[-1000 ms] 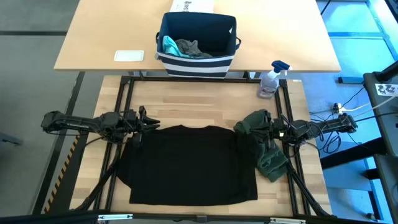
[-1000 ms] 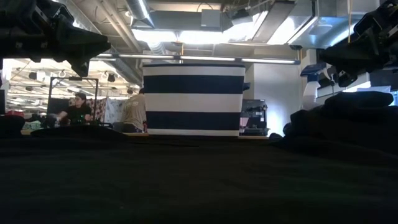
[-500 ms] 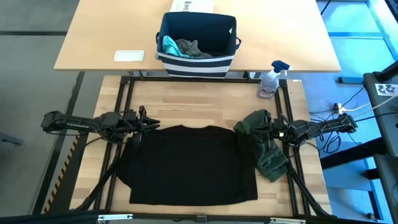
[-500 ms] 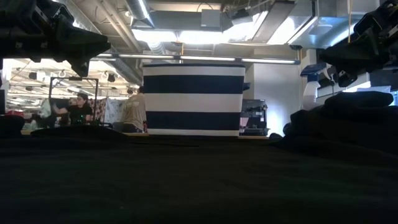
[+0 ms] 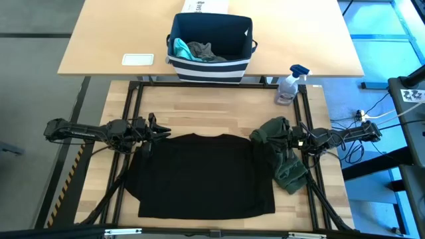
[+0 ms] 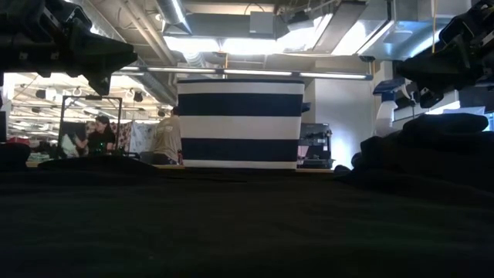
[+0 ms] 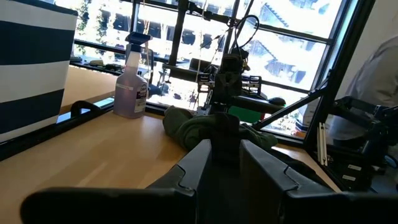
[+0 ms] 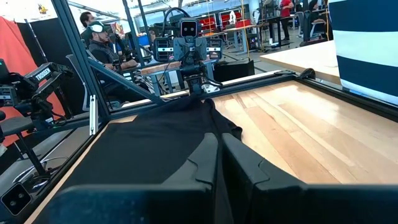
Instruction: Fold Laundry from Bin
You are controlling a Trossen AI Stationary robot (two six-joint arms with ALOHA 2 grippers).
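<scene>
Near edge of the table point(image 5: 219, 119): a large black T-shirt point(image 5: 199, 176) lies spread flat, its hem toward the camera rig and its collar toward the bin; in the low view it fills the foreground as an undifferentiated dark mass, so folds and seams cannot be made out there. At the shirt's left shoulder the left gripper point(image 5: 159, 131) sits with its jaws parted only narrowly; whether cloth is pinched between them cannot be told. At the shirt's right side the right gripper point(image 5: 282, 137) has its jaws closed together, its tip in the air above a bunched olive-green piece point(image 5: 282, 159) that partly overlaps the shirt's sleeve. Compared with the earlier frames, both arms and all cloth are unchanged; only a person point(image 6: 99, 135) in the room behind has shifted. Farther off, a spray bottle point(image 5: 289, 85) stands near the right rear corner. Beyond, on a second table point(image 5: 113, 40), the navy bin point(image 5: 211, 48) with white stripes holds a teal piece point(image 5: 179, 48) and a grey piece point(image 5: 204, 51), both crumpled. A white card point(image 5: 138, 59) lies left of the bin.
</scene>
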